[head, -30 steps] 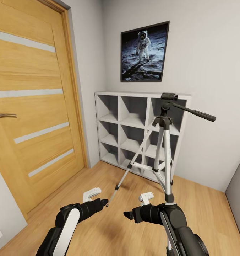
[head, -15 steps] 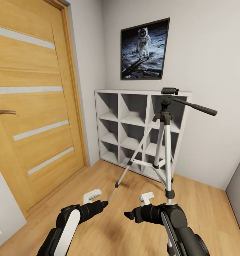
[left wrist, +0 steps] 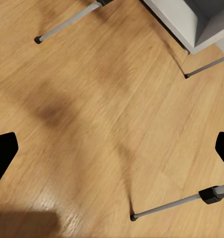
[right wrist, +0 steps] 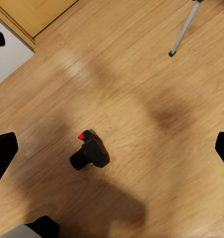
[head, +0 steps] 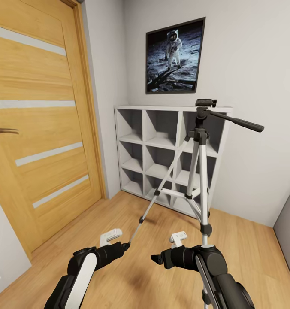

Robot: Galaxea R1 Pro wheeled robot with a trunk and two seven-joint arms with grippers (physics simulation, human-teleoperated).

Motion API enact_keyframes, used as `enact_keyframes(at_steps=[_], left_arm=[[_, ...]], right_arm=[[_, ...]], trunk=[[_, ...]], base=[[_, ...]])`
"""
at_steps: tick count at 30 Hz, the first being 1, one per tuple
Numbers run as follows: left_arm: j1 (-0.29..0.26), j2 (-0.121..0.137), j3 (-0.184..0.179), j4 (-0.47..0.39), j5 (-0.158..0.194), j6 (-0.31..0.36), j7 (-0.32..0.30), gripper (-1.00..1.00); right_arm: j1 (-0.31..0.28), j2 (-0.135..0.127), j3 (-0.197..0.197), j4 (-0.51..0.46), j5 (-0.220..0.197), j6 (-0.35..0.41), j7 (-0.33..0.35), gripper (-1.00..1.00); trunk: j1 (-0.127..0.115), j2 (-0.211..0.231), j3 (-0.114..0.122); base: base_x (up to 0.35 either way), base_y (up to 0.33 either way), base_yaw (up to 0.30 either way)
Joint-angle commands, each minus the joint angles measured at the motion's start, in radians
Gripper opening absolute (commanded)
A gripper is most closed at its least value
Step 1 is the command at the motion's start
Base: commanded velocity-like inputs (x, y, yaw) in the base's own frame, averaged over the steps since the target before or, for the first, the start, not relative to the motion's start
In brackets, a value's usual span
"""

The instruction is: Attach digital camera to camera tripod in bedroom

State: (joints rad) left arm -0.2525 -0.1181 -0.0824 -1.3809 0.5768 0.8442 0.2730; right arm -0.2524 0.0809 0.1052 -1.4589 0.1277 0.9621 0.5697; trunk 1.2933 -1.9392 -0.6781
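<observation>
Bedroom with a wood floor [head: 119,214]: the tripod [head: 199,171] stands ahead by the white shelf [head: 136,146]. The camera [right wrist: 90,152] lies on the floor directly below the right pincer [right wrist: 112,148], which is spread wide and empty, lens end pointing sideways.

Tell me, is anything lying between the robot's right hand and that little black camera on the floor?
Nothing visible does. The right wrist view looks between its open fingers straight at the digital camera, lying alone on bare wood floor; a tripod leg stands well aside.
</observation>
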Motion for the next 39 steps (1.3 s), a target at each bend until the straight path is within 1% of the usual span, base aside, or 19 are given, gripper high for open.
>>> enact_keyframes(at_steps=[1, 9, 12, 13, 16, 32, 34, 35, 37, 38, 39], left_arm=[[-0.001, 0.000, 0.000, 0.000, 0.010, 0.002, 0.010, 1.00], [-0.001, 0.001, 0.001, 0.007, 0.006, -0.003, 0.011, 1.00], [-0.001, 0.004, 0.001, 0.016, 0.005, -0.012, 0.011, 1.00], [-0.001, 0.008, 0.001, 0.022, 0.004, -0.029, 0.012, 1.00], [-0.001, 0.010, 0.001, 0.026, 0.003, -0.043, 0.013, 1.00], [-0.001, 0.011, 0.001, 0.028, 0.001, -0.051, 0.014, 1.00], [-0.001, 0.010, 0.001, 0.028, -0.012, -0.051, 0.015, 1.00], [-0.001, 0.010, 0.001, 0.028, -0.027, -0.052, 0.019, 1.00], [-0.001, 0.009, 0.001, 0.028, -0.046, -0.051, 0.029, 1.00], [-0.001, 0.008, 0.001, 0.028, -0.065, -0.051, 0.048, 1.00], [-0.001, 0.007, 0.000, 0.028, -0.086, -0.051, 0.088, 1.00]], right_arm=[[-0.001, 0.000, -0.001, -0.001, 0.010, 0.003, 0.009, 1.00], [-0.001, -0.001, -0.003, -0.001, 0.012, -0.001, 0.005, 1.00], [-0.001, -0.001, -0.004, -0.001, 0.012, -0.002, 0.003, 1.00], [-0.001, -0.001, -0.005, -0.001, 0.012, -0.003, 0.001, 1.00], [-0.001, -0.001, -0.005, -0.001, 0.012, -0.003, -0.001, 1.00], [-0.001, -0.002, -0.006, -0.001, 0.012, -0.003, -0.002, 1.00], [-0.001, -0.002, -0.007, -0.001, 0.012, -0.003, -0.002, 1.00], [-0.001, -0.001, -0.007, -0.001, 0.012, -0.004, -0.002, 1.00], [-0.001, -0.001, -0.007, -0.001, 0.012, -0.004, -0.003, 1.00], [-0.001, -0.001, -0.008, 0.000, 0.012, -0.004, -0.006, 1.00], [-0.001, 0.000, -0.008, 0.000, 0.012, -0.005, -0.012, 1.00]], trunk=[[0.004, -0.008, -0.004], [0.035, -0.064, -0.029], [0.046, -0.085, -0.039], [0.050, -0.092, -0.042], [0.061, -0.113, -0.051], [0.123, -0.225, -0.101], [0.130, -0.239, -0.108], [0.134, -0.246, -0.111], [0.142, -0.260, -0.117], [0.146, -0.267, -0.120], [0.150, -0.274, -0.123]], base=[[0.000, 0.000, 0.000], [0.000, 0.000, 0.000], [0.000, 0.000, 0.000], [0.000, 0.000, 0.000], [0.000, 0.000, 0.000], [0.000, 0.000, 0.000], [0.000, 0.000, 0.000], [0.000, 0.000, 0.000], [0.000, 0.000, 0.000], [0.000, 0.000, 0.000], [0.000, 0.000, 0.000]])
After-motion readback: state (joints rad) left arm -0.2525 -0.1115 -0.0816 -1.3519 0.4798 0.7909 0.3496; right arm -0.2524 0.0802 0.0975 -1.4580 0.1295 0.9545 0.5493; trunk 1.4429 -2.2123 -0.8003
